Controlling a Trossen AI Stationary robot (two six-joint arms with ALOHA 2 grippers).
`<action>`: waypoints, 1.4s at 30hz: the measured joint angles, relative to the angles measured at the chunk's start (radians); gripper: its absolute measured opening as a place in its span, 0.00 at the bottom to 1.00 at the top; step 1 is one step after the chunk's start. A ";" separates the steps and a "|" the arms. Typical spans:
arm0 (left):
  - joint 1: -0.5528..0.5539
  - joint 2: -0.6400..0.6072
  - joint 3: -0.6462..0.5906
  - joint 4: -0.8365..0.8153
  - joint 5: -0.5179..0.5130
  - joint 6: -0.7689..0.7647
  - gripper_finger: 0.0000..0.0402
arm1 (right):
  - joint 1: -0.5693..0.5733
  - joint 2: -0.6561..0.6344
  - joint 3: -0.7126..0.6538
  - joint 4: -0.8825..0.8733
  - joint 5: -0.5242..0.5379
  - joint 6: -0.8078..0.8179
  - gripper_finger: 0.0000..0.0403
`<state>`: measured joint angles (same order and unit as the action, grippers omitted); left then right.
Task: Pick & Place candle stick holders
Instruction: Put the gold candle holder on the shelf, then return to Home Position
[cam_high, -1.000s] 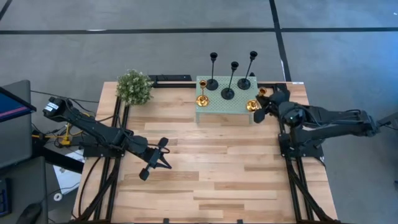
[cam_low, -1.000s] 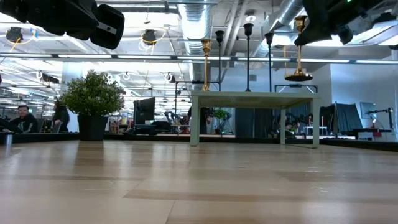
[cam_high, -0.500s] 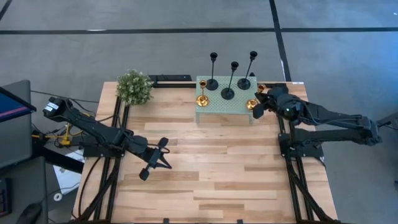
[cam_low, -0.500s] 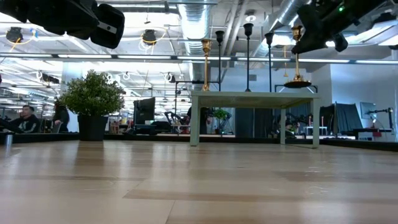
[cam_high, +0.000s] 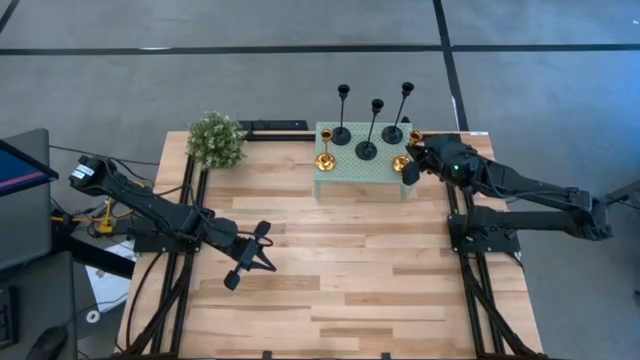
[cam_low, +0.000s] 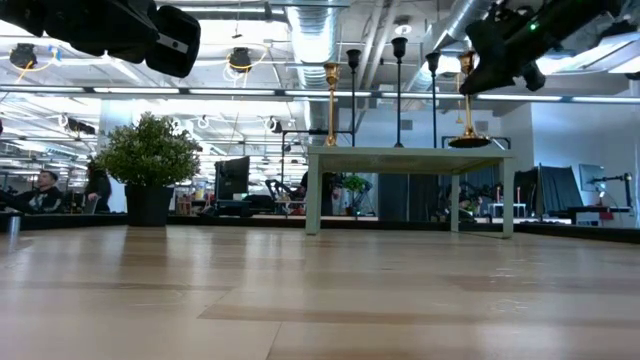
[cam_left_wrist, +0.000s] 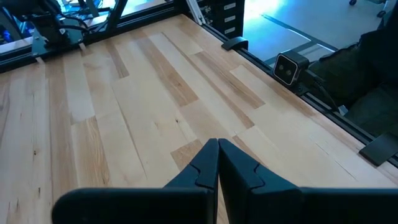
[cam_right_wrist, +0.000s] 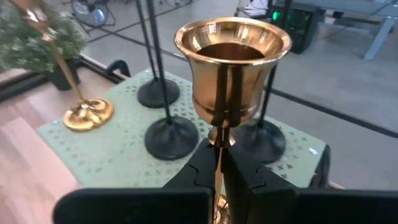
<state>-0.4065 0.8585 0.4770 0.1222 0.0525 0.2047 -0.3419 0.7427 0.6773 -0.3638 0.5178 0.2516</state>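
My right gripper (cam_right_wrist: 219, 152) is shut on a gold candle stick holder (cam_right_wrist: 233, 68) over the right end of the pale green mesh stand (cam_high: 362, 172). The holder's round base (cam_low: 470, 143) is just above the stand's top or on it; I cannot tell which. Three tall black holders (cam_high: 367, 150) and the second gold holder (cam_high: 325, 160) stand on their bases on the stand. My left gripper (cam_left_wrist: 217, 144) is shut and empty above the table's left middle (cam_high: 266, 252). My right gripper pinches the gold holder's thin stem (cam_right_wrist: 217, 138) just under the cup, between its two fingers (cam_right_wrist: 202, 163). The fingers come from the table's right side, slanting down, and lie across the stem. The holder stands upright, its base hanging below the fingers.
A small green bushy plant (cam_high: 216, 140) stands at the table's far left. The bare wooden tabletop (cam_high: 340, 270) spreads in front of the stand. People and desks show in the room beyond the table (cam_low: 40, 190).
My right gripper has gone down and toward the stand's right end with the gold holder. The holder stays upright; its base has dropped from well above the stand's top to just at it. The left arm has kept still.
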 joint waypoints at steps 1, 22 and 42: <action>0.000 0.000 0.000 0.000 0.000 0.000 0.02 | -0.006 0.003 -0.006 0.009 0.002 0.000 0.00; 0.000 0.000 0.000 0.000 0.000 0.000 0.02 | -0.047 -0.004 -0.076 0.069 -0.014 -0.027 0.02; 0.000 0.000 0.000 0.000 0.000 0.000 0.02 | -0.046 -0.002 -0.080 0.057 -0.046 -0.042 0.65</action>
<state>-0.4065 0.8585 0.4770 0.1219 0.0525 0.2047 -0.3878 0.7406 0.5972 -0.3073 0.4714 0.2099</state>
